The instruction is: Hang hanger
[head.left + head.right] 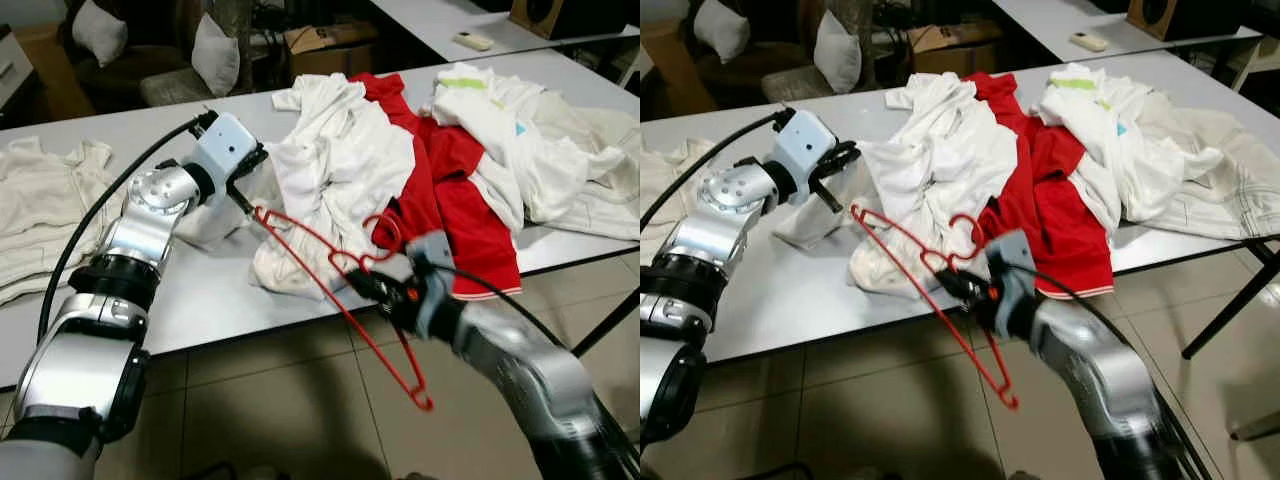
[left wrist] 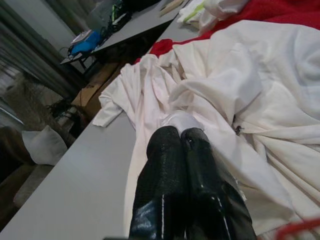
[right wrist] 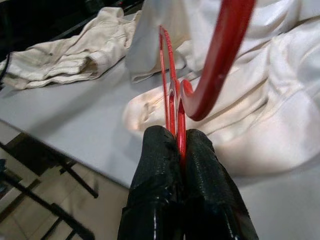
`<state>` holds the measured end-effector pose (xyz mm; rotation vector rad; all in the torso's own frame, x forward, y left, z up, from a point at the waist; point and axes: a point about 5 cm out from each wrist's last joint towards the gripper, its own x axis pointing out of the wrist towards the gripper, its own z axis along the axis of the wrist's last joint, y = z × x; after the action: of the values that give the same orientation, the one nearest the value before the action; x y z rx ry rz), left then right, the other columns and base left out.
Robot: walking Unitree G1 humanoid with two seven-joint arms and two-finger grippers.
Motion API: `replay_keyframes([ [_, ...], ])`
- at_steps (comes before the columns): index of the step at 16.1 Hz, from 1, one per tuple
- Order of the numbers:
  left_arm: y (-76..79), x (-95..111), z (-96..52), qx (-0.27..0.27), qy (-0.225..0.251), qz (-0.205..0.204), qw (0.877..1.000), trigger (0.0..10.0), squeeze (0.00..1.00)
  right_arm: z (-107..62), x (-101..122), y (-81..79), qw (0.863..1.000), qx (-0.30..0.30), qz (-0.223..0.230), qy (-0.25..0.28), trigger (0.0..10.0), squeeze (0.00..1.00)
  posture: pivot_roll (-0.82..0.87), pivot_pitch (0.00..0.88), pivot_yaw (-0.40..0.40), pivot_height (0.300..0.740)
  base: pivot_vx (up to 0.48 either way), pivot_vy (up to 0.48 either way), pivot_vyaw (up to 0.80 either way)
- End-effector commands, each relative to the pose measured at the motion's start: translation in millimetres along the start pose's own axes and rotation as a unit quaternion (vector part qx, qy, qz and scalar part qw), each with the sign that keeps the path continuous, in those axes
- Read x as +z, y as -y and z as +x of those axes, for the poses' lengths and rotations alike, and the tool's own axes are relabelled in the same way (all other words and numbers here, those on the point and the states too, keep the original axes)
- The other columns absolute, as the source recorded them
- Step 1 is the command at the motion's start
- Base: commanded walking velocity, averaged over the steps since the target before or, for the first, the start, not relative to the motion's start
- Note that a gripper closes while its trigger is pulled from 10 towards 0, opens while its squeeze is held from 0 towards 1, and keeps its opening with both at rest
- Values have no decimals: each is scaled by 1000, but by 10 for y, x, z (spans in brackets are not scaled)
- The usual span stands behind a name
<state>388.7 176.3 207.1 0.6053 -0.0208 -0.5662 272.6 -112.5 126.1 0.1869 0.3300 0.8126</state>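
Note:
A red wire hanger [image 1: 300, 232] hangs tilted over the front edge of the white table [image 1: 200, 290], its hook [image 3: 220, 65] pointing up toward the clothes. My right gripper [image 1: 362, 283] is shut on the hanger's neck, just in front of the table edge. A white shirt [image 1: 340, 160] lies crumpled on the table behind the hanger. My left gripper [image 1: 243, 200] is shut on nothing, near that shirt's left side. The hanger's upper corner sits close to the left gripper.
A red shirt [image 1: 460, 200] lies beside the white one, and its hem drapes over the table edge. More white garments [image 1: 520, 140] are piled at the right, and a cream garment [image 1: 40, 200] lies at the left. Tiled floor lies below. A second table with a remote [image 1: 472, 40] stands behind.

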Motion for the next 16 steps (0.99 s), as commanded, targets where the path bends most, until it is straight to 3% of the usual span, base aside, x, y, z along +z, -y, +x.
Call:
replay_keyframes([
  [1,2,10,-11,-7,-6,6,1000,0,0,78,28,57,1000,-11,-2,3,10000,0,-108,0,130,740,0,0,0],
  [3,2,12,-28,-6,-15,17,1000,0,0,234,100,169,999,-38,-6,-4,10000,0,-97,0,116,740,0,0,0],
  [10,33,51,-76,-21,-23,15,999,0,0,484,188,253,997,-71,17,24,10000,0,-86,0,97,740,0,0,0],
  [13,149,114,-83,-70,-19,6,997,0,0,658,276,350,977,-136,138,85,10000,0,-82,0,95,740,0,0,0],
  [16,135,104,-128,-75,-25,13,997,0,0,649,396,400,949,-139,230,168,10000,0,-72,0,90,740,0,0,0],
])
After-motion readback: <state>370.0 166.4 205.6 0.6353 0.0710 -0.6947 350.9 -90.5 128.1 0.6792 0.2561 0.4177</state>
